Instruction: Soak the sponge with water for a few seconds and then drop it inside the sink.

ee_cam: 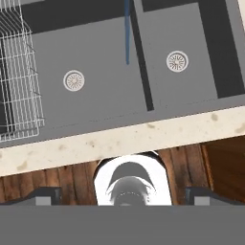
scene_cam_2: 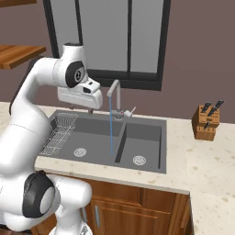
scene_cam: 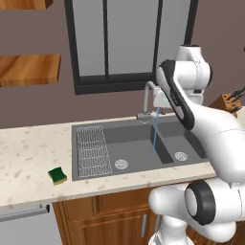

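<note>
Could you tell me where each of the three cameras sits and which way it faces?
Left base view: behind the arm on its left, facing the sink, sponge on the counter; arm at lower right.
Right base view: behind on the right, facing the same sink, knife block beyond; arm at lower left.
Hand view: above the sink's front edge, looking down; open gripper at the bottom.
All three share the water and both drains.

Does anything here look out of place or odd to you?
Nothing is spilled or broken. The water runs from the faucet into the sink with nothing under it, while the sponge sits dry on the counter, left of the sink. The gripper is open and empty.
</note>
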Available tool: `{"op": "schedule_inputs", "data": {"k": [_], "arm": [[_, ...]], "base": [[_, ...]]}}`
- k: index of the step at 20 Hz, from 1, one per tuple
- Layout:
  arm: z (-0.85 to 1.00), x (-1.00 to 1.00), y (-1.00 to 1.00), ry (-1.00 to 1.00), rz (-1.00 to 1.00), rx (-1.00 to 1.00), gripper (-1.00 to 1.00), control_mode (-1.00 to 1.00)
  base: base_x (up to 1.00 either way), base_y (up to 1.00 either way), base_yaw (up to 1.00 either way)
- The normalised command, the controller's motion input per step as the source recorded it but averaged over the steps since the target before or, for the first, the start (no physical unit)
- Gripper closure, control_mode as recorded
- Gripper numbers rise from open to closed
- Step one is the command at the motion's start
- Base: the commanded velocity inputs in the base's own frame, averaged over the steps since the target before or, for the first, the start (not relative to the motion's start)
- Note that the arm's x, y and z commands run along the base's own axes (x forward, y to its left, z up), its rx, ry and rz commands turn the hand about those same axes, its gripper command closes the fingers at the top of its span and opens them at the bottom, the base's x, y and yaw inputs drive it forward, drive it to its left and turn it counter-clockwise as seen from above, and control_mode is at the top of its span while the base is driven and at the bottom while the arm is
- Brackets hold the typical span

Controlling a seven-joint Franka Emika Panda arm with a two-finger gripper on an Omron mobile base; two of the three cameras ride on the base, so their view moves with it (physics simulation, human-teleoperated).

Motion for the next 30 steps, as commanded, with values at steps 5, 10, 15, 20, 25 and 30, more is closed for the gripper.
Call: {"op": "schedule_inputs", "data": {"k": [5,10,15,20,25,30], "arm": [[-0.41,-0.12,0.70,0.06,0.00,0.08,-1.00,-1.00],[-0.09,-0.07,0.67,0.09,0.00,0.02,-1.00,-1.00],[0.00,0.00,0.57,0.04,0.00,0.00,-1.00,-1.00],[0.00,0.00,0.49,0.00,0.00,0.00,-1.00,-1.00],[0.00,0.00,0.25,0.00,0.05,0.00,-1.00,-1.00],[0.00,0.00,0.18,0.00,0.09,0.00,-1.00,-1.00]], "base": [[0.00,0.00,0.00],[0.00,0.00,0.00],[0.00,0.00,0.00],[0.00,0.00,0.00],[0.00,0.00,0.00],[0.00,0.00,0.00]]}}
